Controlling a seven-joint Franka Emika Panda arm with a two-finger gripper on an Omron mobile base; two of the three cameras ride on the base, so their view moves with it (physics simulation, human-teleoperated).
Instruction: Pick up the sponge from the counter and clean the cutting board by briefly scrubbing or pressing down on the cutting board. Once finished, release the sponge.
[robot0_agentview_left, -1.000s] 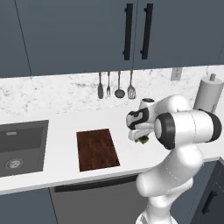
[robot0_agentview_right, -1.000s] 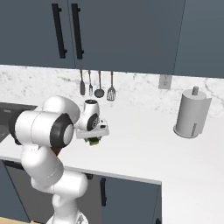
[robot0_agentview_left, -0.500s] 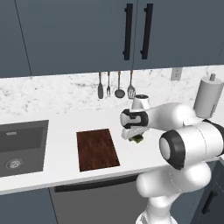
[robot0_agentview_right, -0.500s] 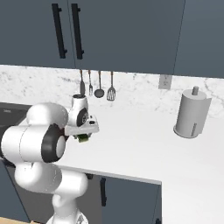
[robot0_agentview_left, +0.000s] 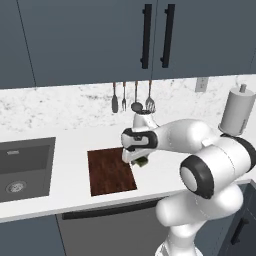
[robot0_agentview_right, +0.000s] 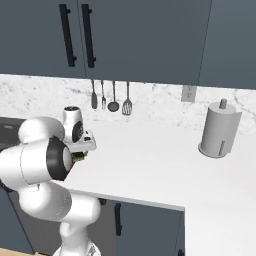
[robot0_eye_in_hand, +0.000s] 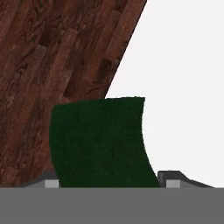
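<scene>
Hiding board edge: gripped sponge (robot0_eye_in_hand: 100, 142)

The cutting board (robot0_eye_in_hand: 52, 65) was dark reddish-brown wood with visible matt grain, the sponge (robot0_eye_in_hand: 100, 142) had a rough, fibrous dark green face, and the counter (robot0_eye_in_hand: 183, 87) was smooth, plain white, backed by speckled marble.

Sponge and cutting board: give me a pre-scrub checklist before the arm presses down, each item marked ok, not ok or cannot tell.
1. Yellow-green sponge with dark green top between the gripper fingers: ok.
2. Sponge over the dark reddish-brown wooden cutting board: not ok, it straddles the board's right edge.
3. Board lying flat on the white counter: ok.
4. Board surface free of other things: ok.
5. Sponge touching the board: cannot tell.
</scene>
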